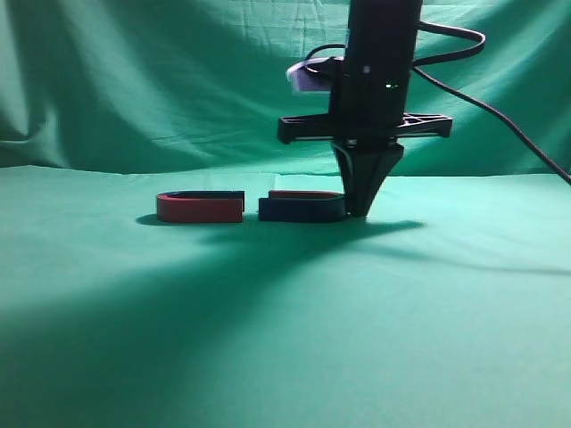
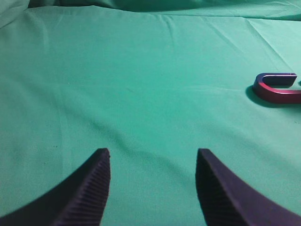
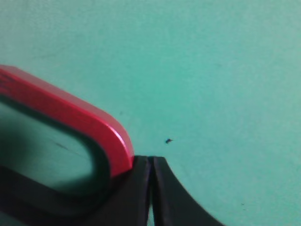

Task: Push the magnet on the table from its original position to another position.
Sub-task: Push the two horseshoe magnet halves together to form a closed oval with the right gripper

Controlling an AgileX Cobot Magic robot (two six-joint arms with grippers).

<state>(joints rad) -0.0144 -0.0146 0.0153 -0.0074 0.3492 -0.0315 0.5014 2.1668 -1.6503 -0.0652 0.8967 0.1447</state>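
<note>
The right wrist view looks steeply down on the green-clothed table (image 3: 221, 70). At the bottom edge the right gripper (image 3: 151, 188) shows as two dark curved fingers (image 3: 176, 197) pressed together, with only a hairline seam between them, their tips pointing up the frame. Against the left finger's tip rests the rounded bend of the magnet (image 3: 84, 120), whose red top face sweeps in from the left edge and curves down. Inside the bend lies shadowed green cloth. A small dark speck (image 3: 168, 140) sits on the cloth just above the fingertips.
</note>
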